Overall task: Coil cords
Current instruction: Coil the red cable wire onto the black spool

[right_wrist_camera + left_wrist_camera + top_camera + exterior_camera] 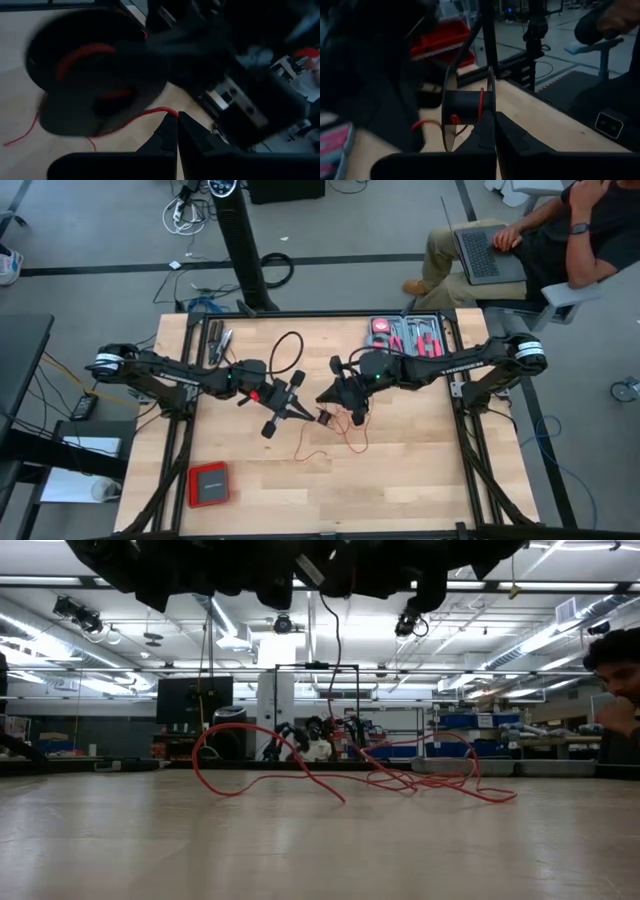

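Observation:
The thin red cord (345, 442) lies in loose loops on the wooden table, seen also in the low view (400, 778). One strand (327, 650) rises from the loops to the grippers above. A small black spool (467, 107) with a few red turns is held above mid table. My left gripper (312, 413) is shut on the spool. My right gripper (333, 406) stands close beside it, shut on the cord. The spool shows blurred in the right wrist view (95, 75). My left gripper pinches the rim of one spool flange (490, 105) between its two fingers, coming from the table's left. The spool is lifted clear of the table, with its axis about level. My right gripper pinches one strand of the red cord (167, 111) between its fingertips, close to the spool. The cord runs from the fingers to the spool's core, and the rest hangs slack to the table.
A grey tool tray (447, 330) with red-handled tools stands at the far right. A flat red box (208, 483) lies near the front left. Some tools (220, 342) lie at the far left. A person with a laptop (490, 250) sits beyond the far right corner.

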`<state>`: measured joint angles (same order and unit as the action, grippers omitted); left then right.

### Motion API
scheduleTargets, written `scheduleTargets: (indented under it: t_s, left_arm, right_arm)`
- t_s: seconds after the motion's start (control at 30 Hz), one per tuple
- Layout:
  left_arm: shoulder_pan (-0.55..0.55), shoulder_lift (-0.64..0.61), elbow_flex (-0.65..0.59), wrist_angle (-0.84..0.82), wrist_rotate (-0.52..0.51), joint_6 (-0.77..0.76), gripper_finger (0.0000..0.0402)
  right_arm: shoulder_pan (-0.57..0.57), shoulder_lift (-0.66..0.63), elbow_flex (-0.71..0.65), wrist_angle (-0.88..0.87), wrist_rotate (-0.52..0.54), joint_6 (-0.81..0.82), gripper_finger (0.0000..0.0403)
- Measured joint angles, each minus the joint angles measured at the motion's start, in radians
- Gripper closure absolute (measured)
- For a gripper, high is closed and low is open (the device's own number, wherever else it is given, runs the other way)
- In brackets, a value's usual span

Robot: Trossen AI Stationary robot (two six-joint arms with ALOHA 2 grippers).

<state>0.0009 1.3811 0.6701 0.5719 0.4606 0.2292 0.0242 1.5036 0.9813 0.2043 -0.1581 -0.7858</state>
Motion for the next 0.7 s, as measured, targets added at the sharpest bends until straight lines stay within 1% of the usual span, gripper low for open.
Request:
scheduleTargets:
  t_s: [0.1, 0.23, 0.5, 0.6, 0.7]
  left_arm:
    - [0.011, 0.0, 0.0, -0.036, -0.002, -0.035, 0.0401]
    - [0.012, 0.0, 0.0, -0.051, -0.002, -0.06, 0.0401]
    - [0.022, -0.001, 0.0, -0.04, -0.003, -0.149, 0.0401]
    - [0.024, -0.001, 0.0, -0.023, -0.003, -0.149, 0.0401]
    - [0.024, -0.001, 0.0, -0.02, -0.003, -0.08, 0.0401]
  right_arm:
    - [0.001, 0.0, 0.0, 0.009, 0.001, -0.038, 0.0403]
    - [0.003, 0.0, 0.0, 0.016, 0.034, -0.108, 0.0403]
    - [0.003, 0.0, -0.001, 0.108, 0.037, -0.289, 0.0403]
    - [0.003, 0.0, -0.001, 0.103, 0.07, -0.284, 0.0403]
    - [0.002, 0.0, -0.001, 0.074, 0.092, -0.221, 0.0403]
